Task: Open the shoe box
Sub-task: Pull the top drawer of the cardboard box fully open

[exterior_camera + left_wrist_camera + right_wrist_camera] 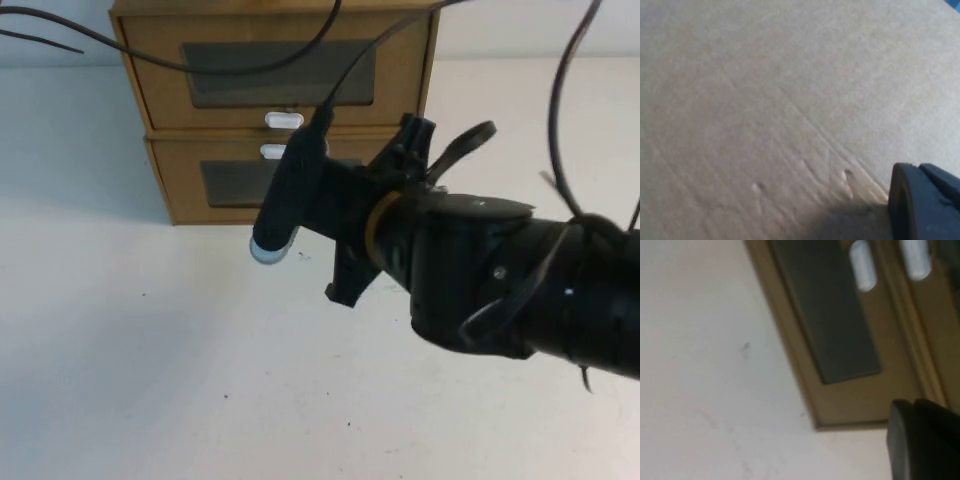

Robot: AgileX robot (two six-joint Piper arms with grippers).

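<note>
Plain brown cardboard (765,100), apparently the shoe box, fills the left wrist view, with small dents and creases in it. My left gripper (920,172) hangs very close over this cardboard with its fingers together, holding nothing. Neither the box nor the left arm shows in the high view. My right arm reaches in from the right, close under the high camera. Its gripper (343,285) is shut and empty above the white table (150,380), in front of the wooden cabinet. In the right wrist view the right gripper (915,407) shows with fingers pressed together.
A wooden two-drawer cabinet (200,100) with dark panels and white handles (284,121) stands at the back of the table. Black cables (560,120) hang over the scene. The cabinet's lower corner (816,426) is close to the right gripper.
</note>
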